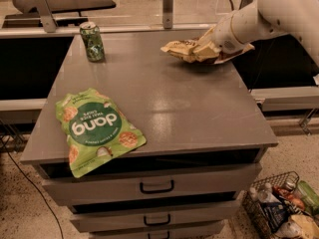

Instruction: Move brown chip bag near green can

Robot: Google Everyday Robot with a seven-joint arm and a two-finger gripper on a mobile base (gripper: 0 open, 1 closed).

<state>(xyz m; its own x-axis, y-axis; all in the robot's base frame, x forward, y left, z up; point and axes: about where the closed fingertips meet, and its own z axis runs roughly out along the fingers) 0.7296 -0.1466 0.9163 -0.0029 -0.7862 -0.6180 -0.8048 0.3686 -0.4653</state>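
The brown chip bag [185, 49] hangs just above the far right part of the grey cabinet top [164, 98], its cream edge pointing left. My gripper [208, 48] is shut on the bag's right end, coming in from the white arm at the upper right. The green can [92, 42] stands upright at the far left corner of the top, well to the left of the bag.
A bright green "dang" bag [97, 129] lies flat at the front left, overhanging the edge. Drawers with dark handles [156, 187] sit below. A wire basket of items [279, 208] stands on the floor at the lower right. A railing runs behind the cabinet.
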